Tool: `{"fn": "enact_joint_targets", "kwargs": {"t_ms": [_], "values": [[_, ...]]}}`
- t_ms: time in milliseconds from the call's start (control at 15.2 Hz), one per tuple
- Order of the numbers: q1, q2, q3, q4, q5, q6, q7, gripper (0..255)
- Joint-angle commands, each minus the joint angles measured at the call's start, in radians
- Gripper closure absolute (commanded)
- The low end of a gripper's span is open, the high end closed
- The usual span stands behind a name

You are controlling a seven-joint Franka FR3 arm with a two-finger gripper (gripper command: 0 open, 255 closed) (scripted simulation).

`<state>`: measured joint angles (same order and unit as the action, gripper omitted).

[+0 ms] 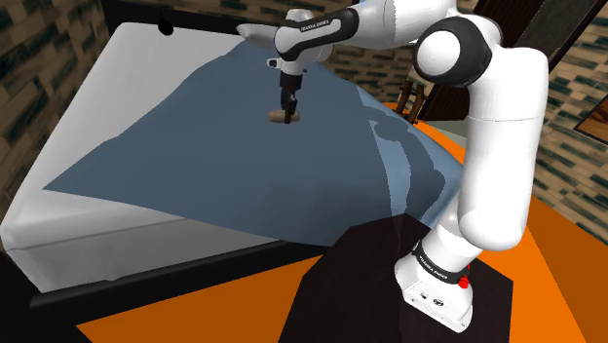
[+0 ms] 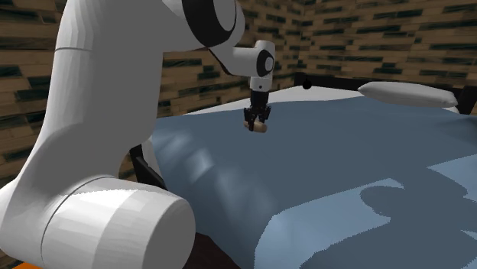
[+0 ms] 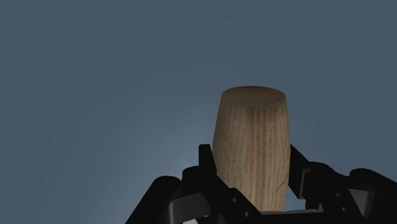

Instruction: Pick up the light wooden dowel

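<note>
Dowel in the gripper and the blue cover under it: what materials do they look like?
Dowel: light wood, matte and apparently unvarnished; grain streaks run along it. Cover: probably cloth, matte blue; it drapes in soft folds, but no weave shows.

The short, stubby dowel (image 3: 251, 146) of pale wood (fine grain running along its length) lies level, clasped by the gripper (image 1: 285, 110) over the blue bedcover (image 1: 224, 166).
</note>
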<state>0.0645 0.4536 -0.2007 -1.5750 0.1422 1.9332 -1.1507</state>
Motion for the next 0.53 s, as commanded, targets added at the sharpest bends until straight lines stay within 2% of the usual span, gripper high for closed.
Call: {"fn": "enact_joint_targets", "kwargs": {"t_ms": [0,462], "values": [[0.000,-0.011,-0.001,0.012,-0.003,-0.022,0.002,255],[0.000,-0.029,-0.004,0.055,-0.008,-0.083,0.008,255]]}}
